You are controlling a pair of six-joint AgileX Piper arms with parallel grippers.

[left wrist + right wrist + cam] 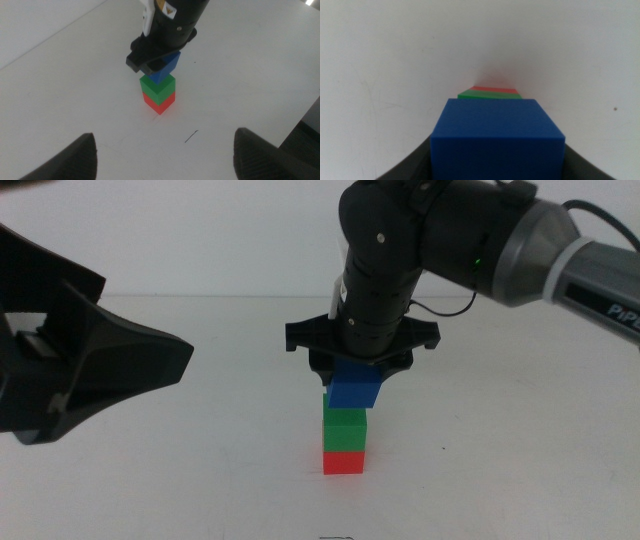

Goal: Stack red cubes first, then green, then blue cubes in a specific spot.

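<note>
The right gripper (356, 383) has its fingers closed on the blue cube (356, 389), held tilted atop the green cube (346, 432), which sits on the red cube (345, 463) on the white tabletop (200, 480). The left gripper (162, 150) waits nearby, fingers spread wide and empty.

We are seeing bright, even light washing out the white table (200, 480); shadows are lying faint. The left gripper (70, 370) is blurring close to the lens.
</note>
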